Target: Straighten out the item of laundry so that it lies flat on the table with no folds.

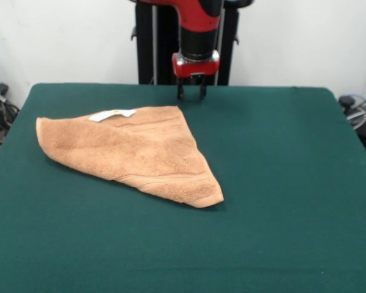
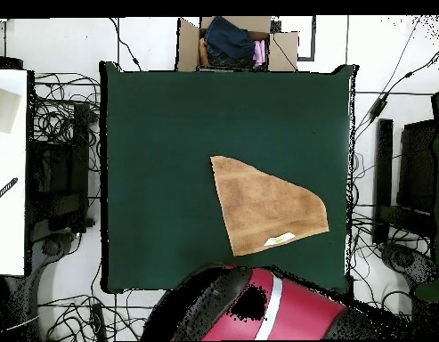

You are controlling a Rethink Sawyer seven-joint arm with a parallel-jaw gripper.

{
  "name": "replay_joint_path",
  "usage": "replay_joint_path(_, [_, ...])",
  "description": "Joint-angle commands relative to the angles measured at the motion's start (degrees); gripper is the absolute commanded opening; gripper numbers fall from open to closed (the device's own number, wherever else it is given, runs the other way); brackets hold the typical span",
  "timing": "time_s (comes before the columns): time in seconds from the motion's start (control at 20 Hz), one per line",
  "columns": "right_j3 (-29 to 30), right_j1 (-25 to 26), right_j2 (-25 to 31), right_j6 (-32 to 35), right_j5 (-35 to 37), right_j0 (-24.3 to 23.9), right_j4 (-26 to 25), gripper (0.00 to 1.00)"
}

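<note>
From the front, one orange-tan towel (image 1: 134, 152) lies on a dark green table (image 1: 280, 183), folded into a rough triangle left of the table's middle. Its long axis runs from a rounded corner at the left, farther back, down to a blunt corner at the lower right, nearer the camera; a third corner points toward the back of the table. One small white label (image 1: 112, 114) lies on the towel's back edge, toward the left. A hemmed band shows along the lower right edge. One red and black arm (image 1: 199, 30) comes down at the back of the table, and its single gripper (image 1: 191, 93) hangs just behind the towel's back corner, apart from the cloth, its two short dark fingers (image 1: 180, 91) held wide apart with nothing between them. From overhead, the same single towel (image 2: 267, 207) sits right of the table's (image 2: 160, 160) middle, toward the bottom edge, its long axis slanting from a pointed corner at the upper left to the lower right, with the label (image 2: 279, 240) near the bottom edge. The arm's red and black bulk (image 2: 258, 307) fills the bottom of the picture. One open cardboard box (image 2: 231, 43) holding dark and pink cloth stands beyond the table's top edge.
</note>
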Motion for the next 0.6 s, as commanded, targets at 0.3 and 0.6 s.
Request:
replay_joint_path(0.3, [-9.9,1.6,5.9,6.1,7.3,0.3,-0.7,1.0])
replay_joint_path(0.6, [-10.3,0.6,5.4,6.1,8.1,0.9,-0.7,1.0])
